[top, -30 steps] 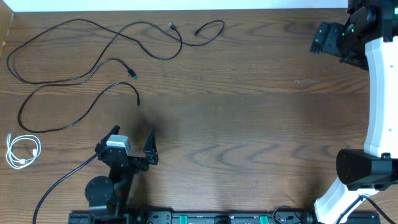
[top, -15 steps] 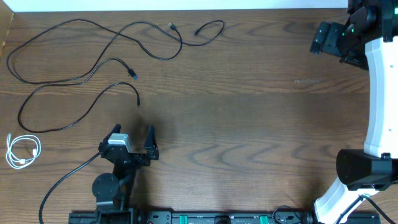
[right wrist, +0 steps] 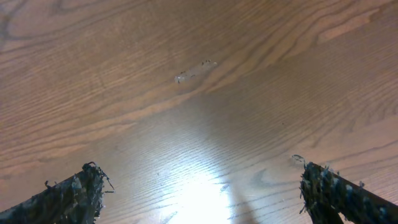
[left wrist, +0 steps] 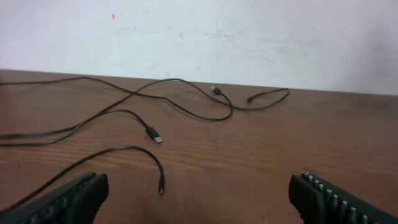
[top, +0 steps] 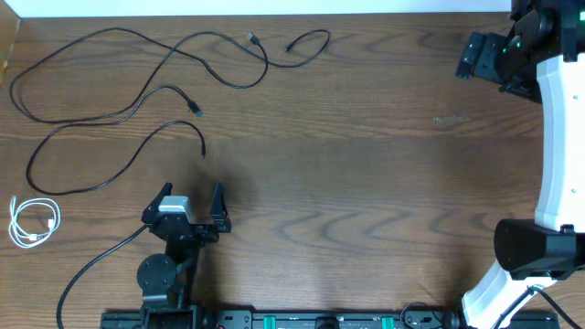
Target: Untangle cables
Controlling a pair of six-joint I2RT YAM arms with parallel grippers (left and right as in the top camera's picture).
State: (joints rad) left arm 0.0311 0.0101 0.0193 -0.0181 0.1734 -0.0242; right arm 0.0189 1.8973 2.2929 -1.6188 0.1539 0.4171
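Both pairs of fingers stood wide open and held nothing: the left gripper (top: 193,196) near the black cables (top: 137,100), the right gripper (top: 482,57) far from them. The white cable (top: 32,222) lay coiled apart. Untangling seemed nearly done; next probably a check. The wooden table (top: 366,183) met a pale wall (left wrist: 249,37).

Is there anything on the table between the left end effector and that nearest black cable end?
No, just bare wood. The left wrist view shows the open left end effector facing the black cable end, with nothing between them.
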